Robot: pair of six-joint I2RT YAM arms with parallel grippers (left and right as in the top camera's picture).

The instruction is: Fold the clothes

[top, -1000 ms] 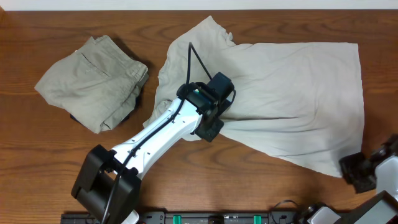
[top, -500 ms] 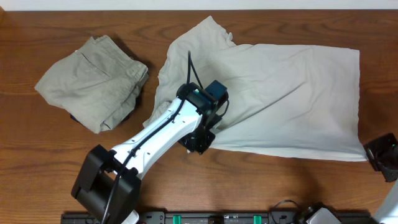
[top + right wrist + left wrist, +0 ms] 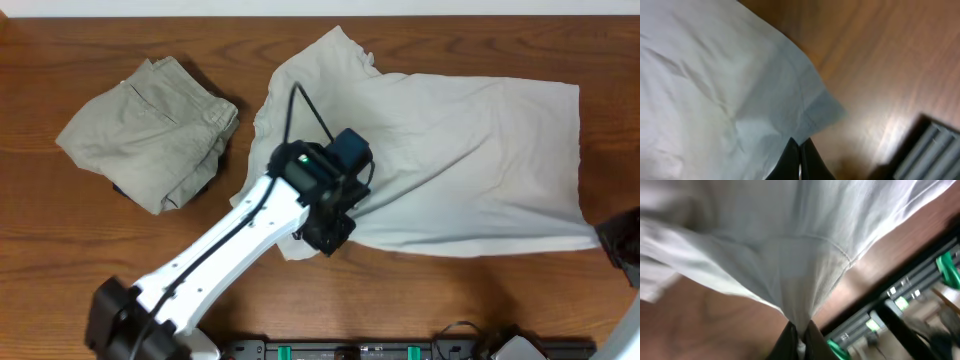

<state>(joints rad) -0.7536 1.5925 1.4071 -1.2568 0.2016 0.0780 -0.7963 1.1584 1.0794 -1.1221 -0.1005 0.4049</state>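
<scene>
Folding barely starting: shirt [image 3: 470,150] spread out, unfolded | I am pinching its near edge with left claw [image 3: 800,341] and right claw [image 3: 800,159], both clamped tight.

Bare tabletop [image 3: 243,80] gap between trousers [image 3: 150,130] and T-shirt [image 3: 470,150]

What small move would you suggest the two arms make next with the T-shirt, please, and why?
Probably lift both pinched points and carry the near edge toward the far edge. The left gripper and right gripper are each shut on the near edge of the T-shirt, which looks stretched fairly straight across the table, so a half fold seems ready.
</scene>
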